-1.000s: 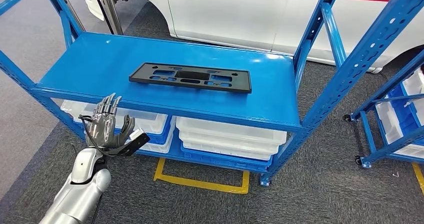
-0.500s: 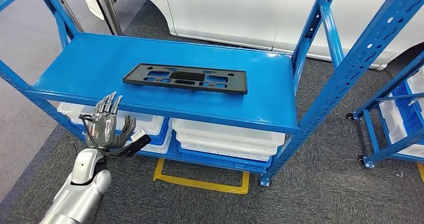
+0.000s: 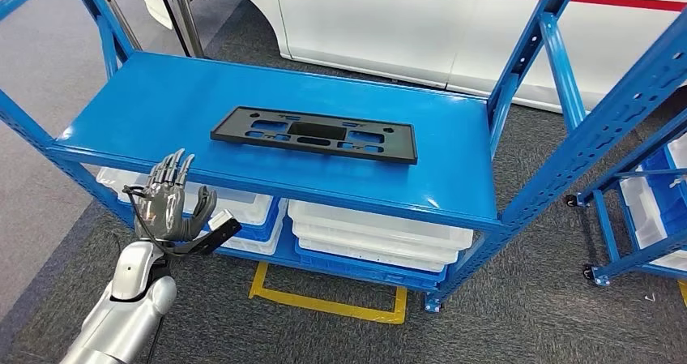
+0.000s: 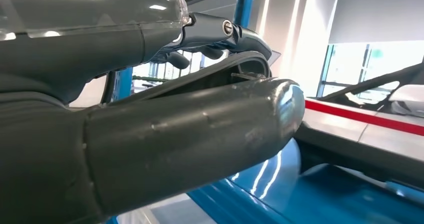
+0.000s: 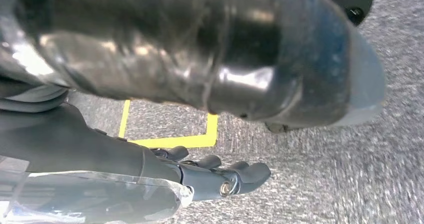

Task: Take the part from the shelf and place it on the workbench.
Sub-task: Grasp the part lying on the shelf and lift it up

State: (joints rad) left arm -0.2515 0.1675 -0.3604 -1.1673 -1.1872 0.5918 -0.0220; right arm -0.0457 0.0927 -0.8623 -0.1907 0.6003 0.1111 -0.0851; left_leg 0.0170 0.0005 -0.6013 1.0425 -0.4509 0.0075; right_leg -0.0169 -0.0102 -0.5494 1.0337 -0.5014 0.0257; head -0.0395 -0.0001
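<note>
A flat black rectangular part with several cut-outs lies on the blue shelf top, near its middle. My left hand is raised in front of the shelf's front left edge, below and left of the part, fingers spread and holding nothing. In the left wrist view the thumb and darker fingers stand apart beside the blue shelf edge. My right hand hangs over the grey carpet, fingers loosely extended and holding nothing.
White and blue bins sit on the lower shelf level. Blue uprights frame the shelf. A white car stands behind it. A second blue rack is at the right. Yellow tape marks the floor.
The whole picture has shifted slightly, so the camera moved. My left hand stays at about the same place before the shelf edge.
</note>
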